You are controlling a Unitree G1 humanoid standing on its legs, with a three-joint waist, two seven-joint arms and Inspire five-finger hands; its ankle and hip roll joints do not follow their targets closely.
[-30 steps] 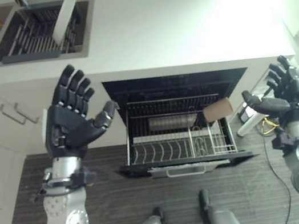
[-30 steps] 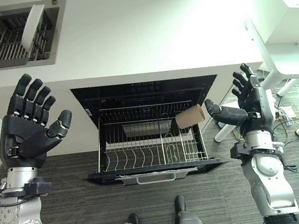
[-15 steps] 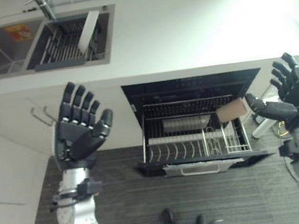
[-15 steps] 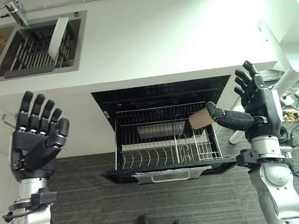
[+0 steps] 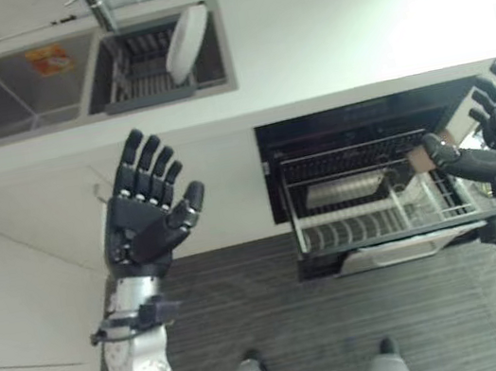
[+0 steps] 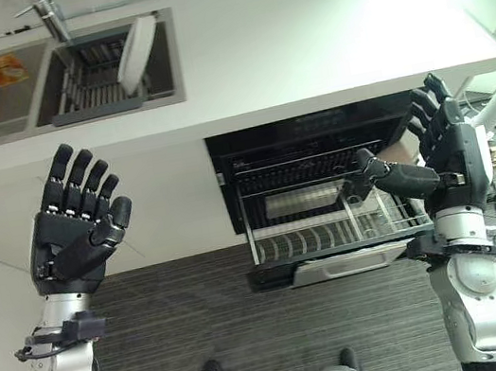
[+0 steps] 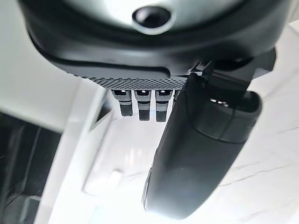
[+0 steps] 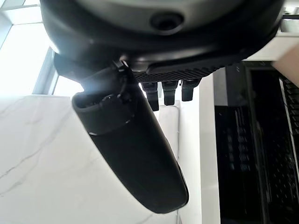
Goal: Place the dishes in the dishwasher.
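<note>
Hands raised empty before the open dishwasher (image 6: 328,205).

Fingers of the left hand (image 5: 144,225) and right hand (image 6: 445,158) are spread apart, nothing held, likely readied for a reach. One white plate (image 6: 136,53) is stood on edge in the dish rack (image 6: 95,78) in the sink, at 11 o'clock on the tabletop (image 6: 298,32), probably left to drain. The dishwasher's lower rack (image 6: 332,228) is pulled out at 3 o'clock for loading. An orange sticker (image 6: 2,70) is seen in the sink basin; its writing cannot be read.

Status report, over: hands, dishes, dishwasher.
Left hand and right hand both raised, open, holding nothing. White plate stands in the sink rack. Dishwasher open, lower rack pulled out. Nothing blocking it.
</note>
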